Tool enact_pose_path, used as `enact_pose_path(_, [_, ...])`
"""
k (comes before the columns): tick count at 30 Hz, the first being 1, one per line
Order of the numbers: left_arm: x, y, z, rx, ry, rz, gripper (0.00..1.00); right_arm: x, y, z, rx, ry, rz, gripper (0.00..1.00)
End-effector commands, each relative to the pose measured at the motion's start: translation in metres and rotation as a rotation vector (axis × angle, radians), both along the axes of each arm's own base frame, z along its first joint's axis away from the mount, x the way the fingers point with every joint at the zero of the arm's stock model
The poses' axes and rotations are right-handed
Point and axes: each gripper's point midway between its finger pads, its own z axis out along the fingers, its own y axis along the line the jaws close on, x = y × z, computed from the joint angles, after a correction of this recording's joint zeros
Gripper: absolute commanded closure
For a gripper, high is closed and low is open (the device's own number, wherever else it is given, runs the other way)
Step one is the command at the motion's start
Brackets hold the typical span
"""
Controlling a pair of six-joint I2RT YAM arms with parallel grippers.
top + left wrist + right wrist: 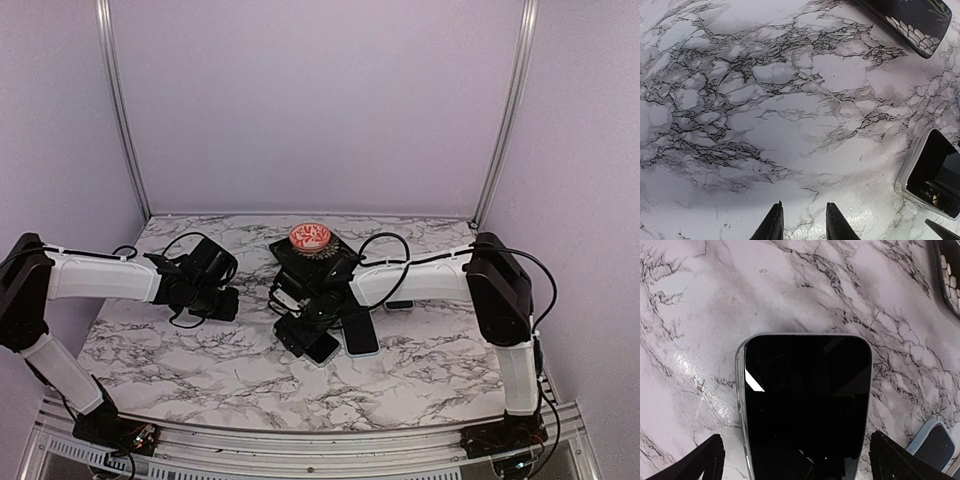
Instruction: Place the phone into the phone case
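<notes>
A black-screened phone [805, 405] lies face up on the marble table, with a clear case rim [741, 390] showing along its left edge. It also shows in the top view [322, 347] and at the right edge of the left wrist view [935, 175]. My right gripper [797, 465] is open wide, one finger on each side of the phone's near end, apart from it. In the top view the right gripper [305, 325] hangs over the phone. My left gripper [804, 225] is open by a narrow gap and empty, over bare table to the left [222, 298].
A second dark phone in a light blue case [935, 440] lies just right of the first [360, 333]. A dark case with a scale pattern [915, 20] lies further back, and a red-and-white round thing [310, 238] sits at the table's back middle.
</notes>
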Motion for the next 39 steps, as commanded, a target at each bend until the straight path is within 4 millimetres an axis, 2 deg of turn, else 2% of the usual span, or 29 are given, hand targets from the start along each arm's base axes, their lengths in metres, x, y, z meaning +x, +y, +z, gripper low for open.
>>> enact_pose_path(1, [-0.001, 0.001, -0.007, 0.017, 0.012, -0.013, 0.72, -0.010, -0.016, -0.002, -0.046, 0.068, 0.035, 0.01])
enact_pose_path(9, [0.000, -0.003, -0.006, 0.005, 0.015, -0.022, 0.71, -0.017, -0.021, -0.029, -0.096, 0.129, 0.073, 0.03])
enact_pose_path(15, [0.000, -0.004, -0.006, -0.003, 0.018, -0.016, 0.71, -0.016, -0.026, -0.034, -0.095, 0.151, 0.086, 0.10])
enact_pose_path(22, [-0.001, -0.003, -0.004, -0.009, 0.016, -0.011, 0.71, -0.012, -0.034, -0.037, -0.114, 0.143, 0.081, 0.33])
enact_pose_path(29, [-0.001, -0.016, -0.005, -0.059, 0.051, -0.028, 0.69, -0.012, -0.025, -0.025, -0.037, 0.111, 0.091, 0.59])
enact_pose_path(34, [0.010, -0.038, 0.010, -0.133, 0.039, -0.054, 0.62, -0.008, -0.020, -0.004, 0.051, 0.053, 0.084, 0.70])
enact_pose_path(39, [0.022, -0.057, 0.023, -0.198, 0.024, -0.070, 0.52, -0.003, -0.019, 0.010, 0.135, 0.006, 0.062, 0.74])
